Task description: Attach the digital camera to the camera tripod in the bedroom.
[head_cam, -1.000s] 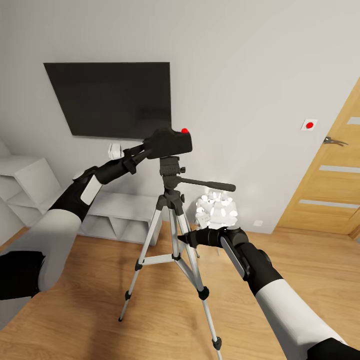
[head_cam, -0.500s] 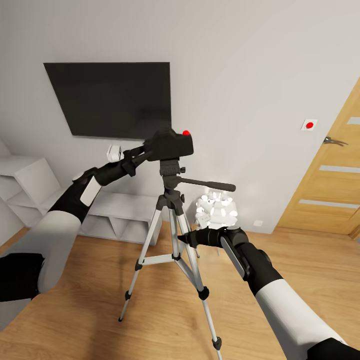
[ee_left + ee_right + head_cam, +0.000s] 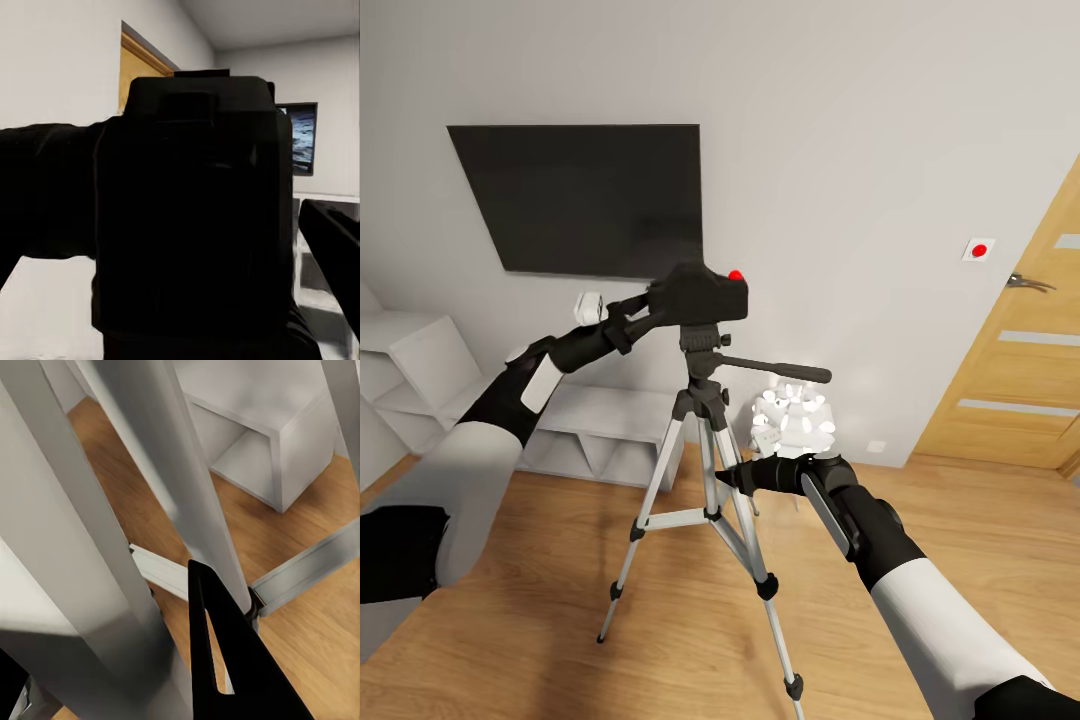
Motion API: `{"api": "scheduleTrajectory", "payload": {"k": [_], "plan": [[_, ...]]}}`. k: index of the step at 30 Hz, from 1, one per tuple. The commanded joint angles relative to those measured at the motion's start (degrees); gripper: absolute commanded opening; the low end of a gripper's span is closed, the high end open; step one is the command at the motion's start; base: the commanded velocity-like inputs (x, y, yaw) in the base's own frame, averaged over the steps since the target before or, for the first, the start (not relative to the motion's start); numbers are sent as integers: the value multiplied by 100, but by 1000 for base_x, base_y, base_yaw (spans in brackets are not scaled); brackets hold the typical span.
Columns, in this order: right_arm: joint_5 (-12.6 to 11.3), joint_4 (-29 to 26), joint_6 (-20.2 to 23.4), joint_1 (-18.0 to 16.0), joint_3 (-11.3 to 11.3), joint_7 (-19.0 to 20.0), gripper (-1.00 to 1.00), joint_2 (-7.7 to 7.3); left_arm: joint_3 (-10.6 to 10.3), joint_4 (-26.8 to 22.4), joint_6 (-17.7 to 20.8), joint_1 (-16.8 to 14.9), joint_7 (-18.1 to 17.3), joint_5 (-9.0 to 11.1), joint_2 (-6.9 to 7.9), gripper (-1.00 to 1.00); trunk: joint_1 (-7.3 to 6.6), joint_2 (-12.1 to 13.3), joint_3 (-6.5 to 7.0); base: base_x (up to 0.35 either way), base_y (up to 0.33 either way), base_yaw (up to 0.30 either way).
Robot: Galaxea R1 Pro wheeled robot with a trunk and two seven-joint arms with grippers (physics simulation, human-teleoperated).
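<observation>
The black digital camera [image 3: 702,296], with its red dot on top, sits right on the black head of the camera tripod [image 3: 700,345]. My left gripper [image 3: 660,299] is shut on the camera from its left side. In the left wrist view the camera's dark body [image 3: 195,217] lies between the two fingers [image 3: 45,187]. The tripod stands on the wood floor on its silver legs [image 3: 660,480], and its pan handle points right. My right gripper [image 3: 726,478] is shut on the tripod's upper legs, and one black finger [image 3: 221,660] lies against a silver leg [image 3: 180,472].
A wall TV [image 3: 575,200] hangs behind the tripod, with a small white object [image 3: 590,303] below it. Low white shelves [image 3: 595,425] run along the wall. A white clustered-shade lamp [image 3: 795,415] stands just behind the tripod. A wooden door [image 3: 1020,360] is on the right.
My left gripper has lowered the camera slightly and shifted it right, down onto the tripod head. The right arm and tripod have not moved.
</observation>
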Motion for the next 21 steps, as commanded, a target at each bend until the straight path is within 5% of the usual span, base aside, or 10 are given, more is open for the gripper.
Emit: {"api": "scheduleTrajectory", "payload": {"k": [1, 21], "plan": [[193, 93, 211, -4, 5, -25, -100, -3, -40, 10, -1, -7, 5, 54, 9, 100, 4, -10, -12, 0, 0, 0], [171, 95, 215, -4, 5, -23, -100, -3, 26, -118, 65, -8, 1, 123, 21, 100, 4, -10, -12, 0, 0, 0]]}}
